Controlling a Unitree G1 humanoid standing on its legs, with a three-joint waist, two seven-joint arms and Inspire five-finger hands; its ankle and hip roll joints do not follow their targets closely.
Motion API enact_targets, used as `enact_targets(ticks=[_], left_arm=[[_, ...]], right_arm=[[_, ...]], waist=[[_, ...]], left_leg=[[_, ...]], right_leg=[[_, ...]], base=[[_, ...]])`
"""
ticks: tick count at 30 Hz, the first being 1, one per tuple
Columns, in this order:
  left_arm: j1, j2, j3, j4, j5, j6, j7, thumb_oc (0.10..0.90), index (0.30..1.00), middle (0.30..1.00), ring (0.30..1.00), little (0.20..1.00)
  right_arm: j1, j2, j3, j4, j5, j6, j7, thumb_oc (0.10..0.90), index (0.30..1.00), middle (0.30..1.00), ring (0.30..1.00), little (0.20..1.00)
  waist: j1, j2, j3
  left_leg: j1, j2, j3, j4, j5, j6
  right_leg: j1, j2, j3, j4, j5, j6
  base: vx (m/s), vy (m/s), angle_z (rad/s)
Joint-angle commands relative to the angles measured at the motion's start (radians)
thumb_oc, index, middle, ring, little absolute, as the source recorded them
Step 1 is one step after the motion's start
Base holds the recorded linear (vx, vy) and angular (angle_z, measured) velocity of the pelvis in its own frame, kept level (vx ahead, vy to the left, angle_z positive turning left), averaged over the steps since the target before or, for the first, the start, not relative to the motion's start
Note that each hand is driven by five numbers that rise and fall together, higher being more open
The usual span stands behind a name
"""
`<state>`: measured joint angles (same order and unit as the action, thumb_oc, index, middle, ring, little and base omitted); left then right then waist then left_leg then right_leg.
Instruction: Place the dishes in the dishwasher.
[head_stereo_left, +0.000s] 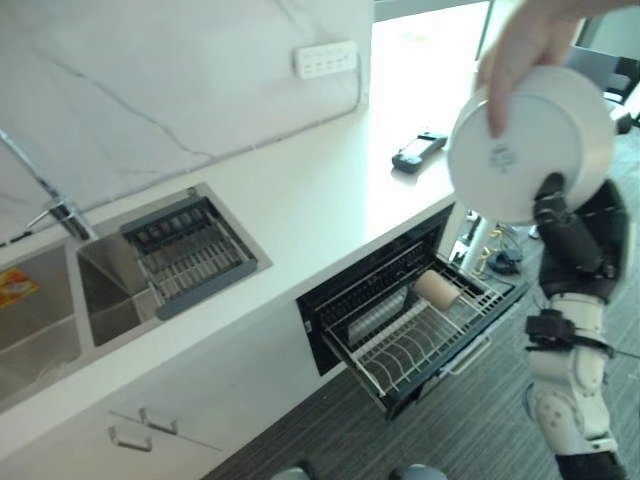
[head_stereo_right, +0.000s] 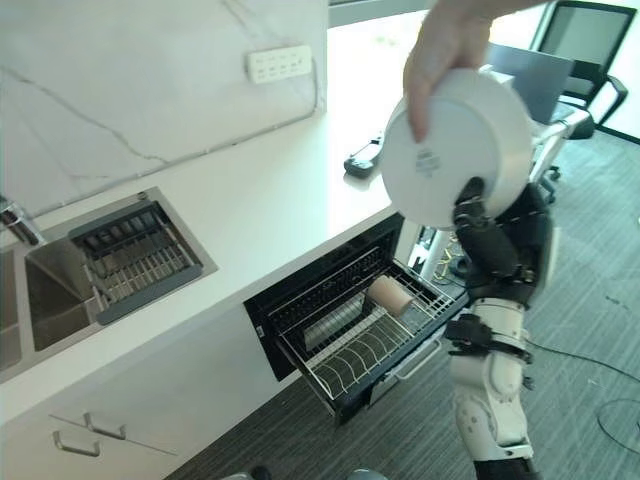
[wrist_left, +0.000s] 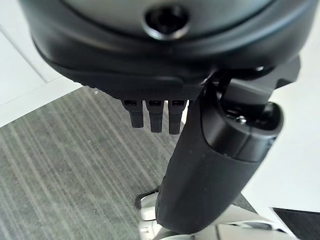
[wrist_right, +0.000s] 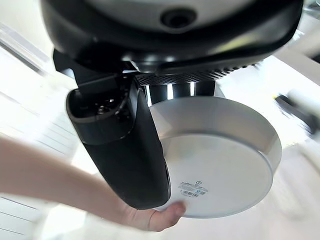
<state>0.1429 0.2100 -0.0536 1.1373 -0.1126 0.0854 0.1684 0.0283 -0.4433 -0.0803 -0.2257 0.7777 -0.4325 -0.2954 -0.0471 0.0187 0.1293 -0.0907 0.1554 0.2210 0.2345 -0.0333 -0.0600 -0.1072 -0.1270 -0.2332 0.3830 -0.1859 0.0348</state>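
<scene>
1. The white countertop (head_stereo_left: 330, 190) runs under a marble backsplash (head_stereo_left: 150, 80), with a steel sink (head_stereo_left: 60, 300) set into it and a dark drain rack (head_stereo_left: 190, 250) sitting in the sink's near basin.
2. Below the counter edge the dishwasher drawer (head_stereo_left: 400, 320) stands pulled out; its wire rack (head_stereo_right: 360, 345) holds a beige cup (head_stereo_left: 436, 288) lying on its side toward the back.
3. A white bowl (head_stereo_right: 455, 150) is held up in the air above and to the right of the drawer, its base turned toward the camera.
4. A person's hand (head_stereo_right: 440, 50) grips the bowl's upper rim from above, fingers over the base.
5. The right hand (head_stereo_right: 485, 235) is raised at the bowl's lower edge: the thumb (wrist_right: 135, 155) lies across the bowl's underside and the fingers curl round the far side of the rim, pinching it.
6. The left hand (wrist_left: 155, 112) hangs over grey carpet (wrist_left: 65, 165), fingers straight and relaxed, touching nothing.
7. A small dark remote (head_stereo_left: 418, 150) lies on the counter's far end.
</scene>
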Motion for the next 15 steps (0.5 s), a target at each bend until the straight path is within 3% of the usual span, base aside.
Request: enact_targets(ticks=[1, 4, 9, 15], left_arm=[[-0.019, 0.011, -0.019, -0.001, -0.021, -0.013, 0.017, 0.800, 0.900, 0.900, 0.900, 0.900], [-0.013, 0.012, -0.008, -0.019, -0.032, -0.008, 0.013, 0.800, 0.900, 0.900, 0.900, 0.900], [-0.011, 0.018, -0.016, -0.042, -0.024, 0.016, 0.007, 0.800, 0.900, 0.900, 0.900, 0.900], [-0.002, 0.022, -0.025, -0.033, -0.004, 0.018, 0.012, 0.800, 0.900, 0.900, 0.900, 0.900]], right_arm=[[-0.143, 0.011, -0.033, -0.033, -0.008, 0.010, 0.070, 0.400, 0.300, 0.300, 0.300, 0.300], [-0.088, 0.026, -0.027, 0.029, -0.044, 0.037, 0.125, 0.400, 0.300, 0.300, 0.300, 0.300], [-0.074, 0.029, 0.025, 0.176, -0.123, 0.093, 0.163, 0.400, 0.300, 0.300, 0.300, 0.300], [-0.101, 0.054, 0.136, 0.330, -0.204, 0.065, 0.160, 0.400, 0.300, 0.300, 0.300, 0.300]], waist=[[0.026, -0.025, 0.015], [0.010, -0.026, 0.019], [0.021, -0.032, 0.032], [0.057, -0.039, 0.041]], left_leg=[[0.034, 0.003, -0.003, 0.065, -0.229, 0.027], [0.035, 0.004, 0.000, 0.065, -0.233, 0.027], [0.025, 0.000, -0.011, 0.065, -0.232, 0.026], [0.011, -0.008, -0.030, 0.065, -0.228, 0.028]], right_leg=[[0.066, -0.044, 0.001, -0.083, -0.047, 0.079], [0.060, -0.043, 0.010, -0.083, -0.046, 0.081], [0.057, -0.046, 0.000, -0.083, -0.047, 0.081], [0.063, -0.056, -0.029, -0.083, -0.051, 0.080]], base=[[-0.01, -0.010, -0.25], [0.00, 0.002, -0.12], [0.00, 0.004, -0.02], [0.04, 0.015, 0.07]])
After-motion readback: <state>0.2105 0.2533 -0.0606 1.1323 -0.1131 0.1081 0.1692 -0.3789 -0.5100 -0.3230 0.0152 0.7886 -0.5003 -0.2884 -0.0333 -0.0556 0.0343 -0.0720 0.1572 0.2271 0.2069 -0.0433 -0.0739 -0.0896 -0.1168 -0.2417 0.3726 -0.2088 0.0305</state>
